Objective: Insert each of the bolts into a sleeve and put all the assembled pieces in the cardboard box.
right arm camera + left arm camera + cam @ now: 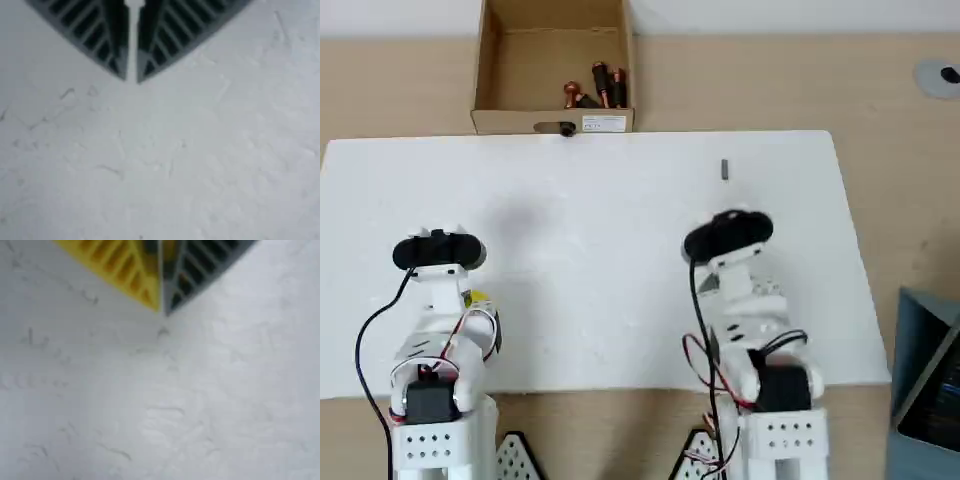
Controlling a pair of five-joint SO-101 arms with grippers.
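The cardboard box (488,70) stands past the far edge of the white mat, with several copper and black assembled pieces (597,87) in its near right corner. A small dark piece (725,169) lies alone on the mat beyond the right arm (727,236). Another dark piece (567,129) sits against the box's front wall. The left arm (438,250) is folded back over the near left of the mat. My left gripper (162,307), one yellow and one grey finger, is shut just above bare mat. My right gripper (131,77) is shut over bare mat, holding nothing.
The white mat (580,260) covers most of the wooden table. A grey bin (930,380) stands at the right edge. A round grey disc (938,77) lies at the far right corner.
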